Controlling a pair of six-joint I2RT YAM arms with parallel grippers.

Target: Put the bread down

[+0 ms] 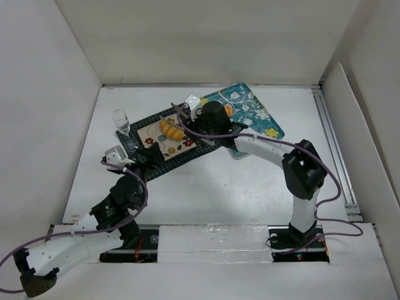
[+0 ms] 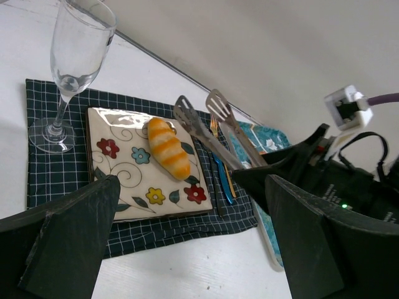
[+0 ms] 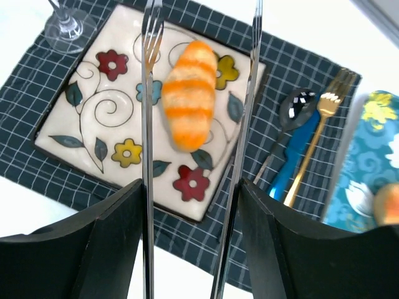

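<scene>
The bread, an orange-striped roll, lies on the square flowered plate over a dark checked placemat. In the top view the bread rests on the plate just left of my right gripper. My right gripper holds metal tongs, whose two arms stand spread apart above the bread, one on each side, without touching it. My left gripper is open and holds nothing, hovering near the placemat's front edge; the bread and the tongs lie ahead of it.
A champagne glass stands on the placemat's left corner. A dark spoon, a blue utensil and a gold fork lie right of the plate. A teal flowered tray at the back right carries another orange piece. White walls enclose the table.
</scene>
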